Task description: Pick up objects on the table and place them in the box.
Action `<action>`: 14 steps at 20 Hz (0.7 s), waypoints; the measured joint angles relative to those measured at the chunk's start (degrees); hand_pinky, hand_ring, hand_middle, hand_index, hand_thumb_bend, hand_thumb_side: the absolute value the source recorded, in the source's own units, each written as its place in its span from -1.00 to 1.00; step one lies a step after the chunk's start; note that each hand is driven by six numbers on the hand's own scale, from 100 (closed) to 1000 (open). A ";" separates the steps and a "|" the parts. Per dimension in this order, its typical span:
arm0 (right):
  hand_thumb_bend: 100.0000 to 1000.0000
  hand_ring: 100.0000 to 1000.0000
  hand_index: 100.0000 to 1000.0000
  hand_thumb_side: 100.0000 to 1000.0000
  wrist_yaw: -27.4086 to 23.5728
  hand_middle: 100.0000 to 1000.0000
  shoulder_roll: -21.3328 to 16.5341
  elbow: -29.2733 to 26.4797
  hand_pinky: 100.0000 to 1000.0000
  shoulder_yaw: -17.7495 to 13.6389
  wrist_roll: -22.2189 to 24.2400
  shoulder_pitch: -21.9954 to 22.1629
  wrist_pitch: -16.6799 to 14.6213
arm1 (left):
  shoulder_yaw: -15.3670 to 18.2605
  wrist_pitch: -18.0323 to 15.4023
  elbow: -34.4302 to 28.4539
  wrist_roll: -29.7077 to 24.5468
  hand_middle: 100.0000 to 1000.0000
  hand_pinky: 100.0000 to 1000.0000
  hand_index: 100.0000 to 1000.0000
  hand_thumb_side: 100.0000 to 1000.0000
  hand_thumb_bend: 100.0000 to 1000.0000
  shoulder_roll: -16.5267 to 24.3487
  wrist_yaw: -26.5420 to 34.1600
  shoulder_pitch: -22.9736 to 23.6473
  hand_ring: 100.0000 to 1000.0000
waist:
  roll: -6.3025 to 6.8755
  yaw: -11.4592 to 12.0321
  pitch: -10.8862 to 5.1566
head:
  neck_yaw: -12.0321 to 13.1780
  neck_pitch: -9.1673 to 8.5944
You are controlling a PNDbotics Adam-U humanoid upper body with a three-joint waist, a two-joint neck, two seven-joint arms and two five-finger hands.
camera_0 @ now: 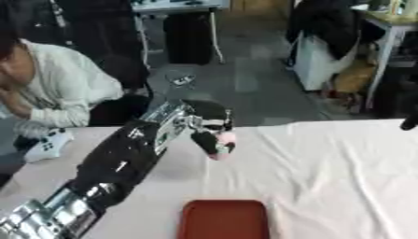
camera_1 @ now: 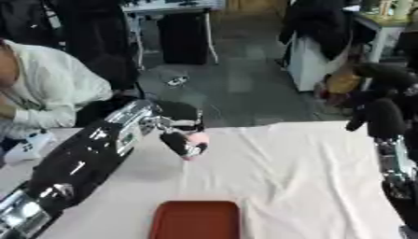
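Note:
My left arm reaches in from the lower left over the white-clothed table (camera_0: 326,168). At its end, my left hand (camera_0: 211,128) hangs above the cloth with its fingers curled round a small pink object (camera_0: 225,144), only part of which shows between the dark fingers. The red box (camera_0: 224,219) lies at the near edge, below and slightly right of that hand. My right hand (camera_1: 379,114) is raised at the far right edge of the table, its dark fingers pointing up and relaxed, nothing in them.
A person in a white top leans over the table's left side, next to a white controller (camera_0: 45,144). Beyond the far table edge are dark floor, a white cabinet (camera_0: 314,60) and table legs.

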 measured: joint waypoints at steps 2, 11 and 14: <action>-0.66 0.07 0.62 0.64 0.06 0.44 -0.31 -0.01 -0.34 -0.18 -0.08 0.06 0.11 | -1.44 0.37 -2.31 -1.12 -1.00 -1.00 -0.33 0.02 -1.00 0.88 3.15 0.02 -1.00 | 0.02 0.29 -0.14 | -0.45 0.06; -0.66 0.07 0.62 0.64 0.07 0.44 -1.08 -0.01 -0.34 -0.20 0.05 0.51 0.51 | -8.07 2.48 -11.92 -6.73 -1.00 -1.00 -0.32 0.03 -1.00 4.89 13.46 2.08 -1.00 | 0.12 0.79 -0.40 | -1.20 -0.20; -0.66 0.07 0.62 0.64 0.07 0.44 -1.37 -0.01 -0.34 -0.19 0.07 0.51 0.52 | -9.99 3.31 -13.41 -9.00 -1.00 -1.00 -0.32 0.04 -1.00 5.63 15.68 2.53 -1.00 | 0.13 0.85 -0.41 | -1.42 -0.78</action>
